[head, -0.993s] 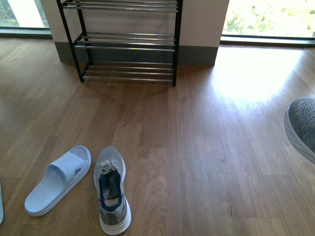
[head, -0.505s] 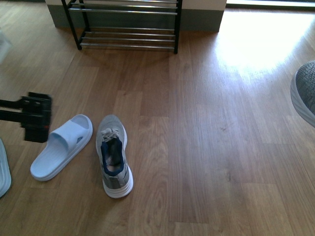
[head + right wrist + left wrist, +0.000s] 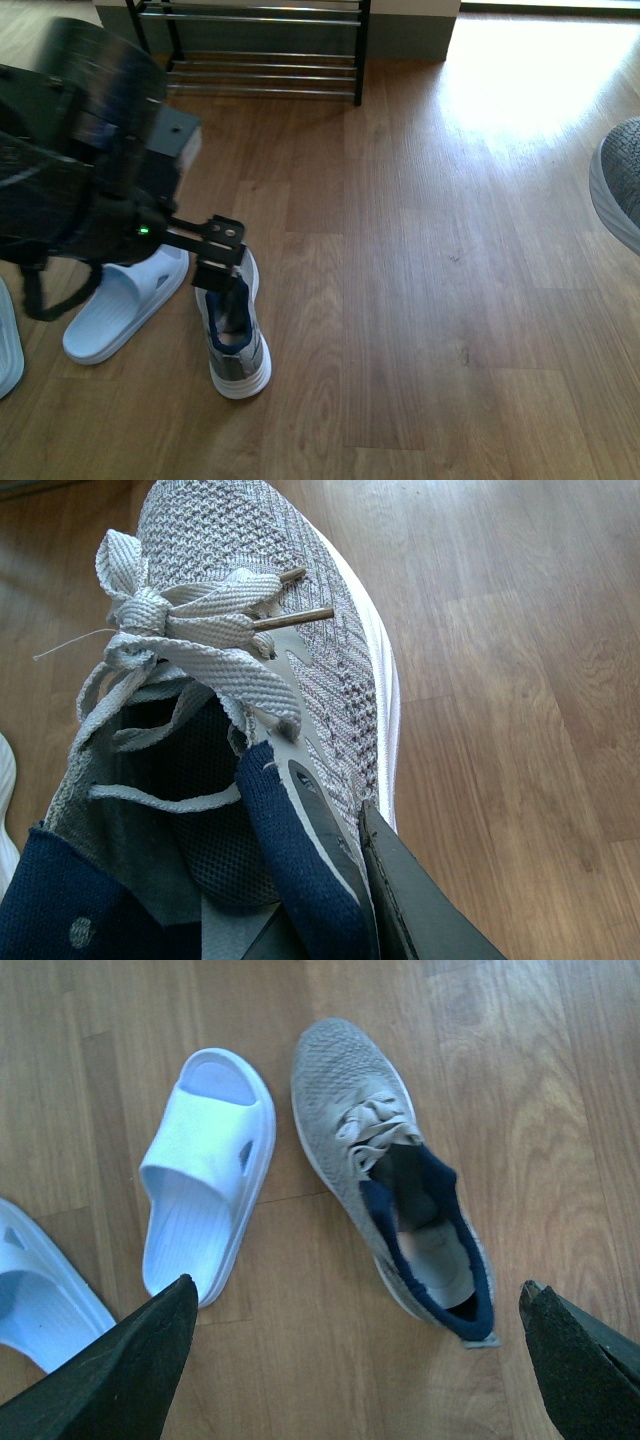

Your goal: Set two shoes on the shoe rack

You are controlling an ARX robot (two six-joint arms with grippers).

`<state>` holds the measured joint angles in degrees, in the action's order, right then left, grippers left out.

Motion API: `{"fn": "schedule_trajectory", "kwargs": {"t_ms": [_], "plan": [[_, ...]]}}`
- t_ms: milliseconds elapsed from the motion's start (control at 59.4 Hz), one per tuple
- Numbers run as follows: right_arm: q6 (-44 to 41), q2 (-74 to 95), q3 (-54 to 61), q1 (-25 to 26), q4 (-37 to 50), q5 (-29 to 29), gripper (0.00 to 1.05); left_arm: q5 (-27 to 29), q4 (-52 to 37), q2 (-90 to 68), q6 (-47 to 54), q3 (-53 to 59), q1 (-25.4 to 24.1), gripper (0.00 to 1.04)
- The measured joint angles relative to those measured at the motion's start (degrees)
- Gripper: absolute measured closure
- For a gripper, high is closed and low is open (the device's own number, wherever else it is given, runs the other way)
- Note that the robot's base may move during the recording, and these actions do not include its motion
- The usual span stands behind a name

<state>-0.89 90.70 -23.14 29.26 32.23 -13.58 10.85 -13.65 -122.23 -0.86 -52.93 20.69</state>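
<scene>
One grey knit sneaker (image 3: 238, 350) lies on the wood floor, toe toward the shoe rack (image 3: 262, 52) at the far end. My left gripper (image 3: 220, 258) hovers over its laces, open; in the left wrist view the black fingertips (image 3: 135, 1360) stand wide either side of the sneaker (image 3: 395, 1160), touching nothing. My right gripper (image 3: 345, 880) is shut on the other grey knit sneaker (image 3: 250, 570), pinching its navy-lined collar wall. That sneaker's toe (image 3: 620, 190) shows at the right edge of the front view. A pale blue slide (image 3: 122, 305) lies beside the floor sneaker.
A second pale blue slide (image 3: 8, 350) sits at the left edge, also in the left wrist view as a slide (image 3: 40, 1295). The bulky left arm (image 3: 80, 170) hides part of the floor before the rack. Bare wood floor (image 3: 430, 280) stretches between the two sneakers.
The left arm has swung in from the left edge to over the floor sneaker. The view tilted down a second ago. The held sneaker stays at the right edge.
</scene>
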Motion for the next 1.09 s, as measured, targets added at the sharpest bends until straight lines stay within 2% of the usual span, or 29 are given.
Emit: {"fn": "schedule_trajectory", "kwargs": {"t_ms": [219,354,724,1094], "plan": [[0.0,0.0,0.0,0.0,0.0,0.2,1.04,1.4,5.3,-11.5,-6.9,-9.4,3.2,0.09],[0.0,0.0,0.0,0.0,0.0,0.2,1.04,4.4,8.4,-18.0,-10.0,-13.8,4.9,0.09],[0.0,0.0,0.0,0.0,0.0,0.1,1.04,5.5,12.7,-28.7,-18.3,-22.9,9.5,0.09],[0.0,0.0,0.0,0.0,0.0,0.1,1.04,5.5,15.8,-35.5,-24.2,-30.6,11.5,0.09]]}}
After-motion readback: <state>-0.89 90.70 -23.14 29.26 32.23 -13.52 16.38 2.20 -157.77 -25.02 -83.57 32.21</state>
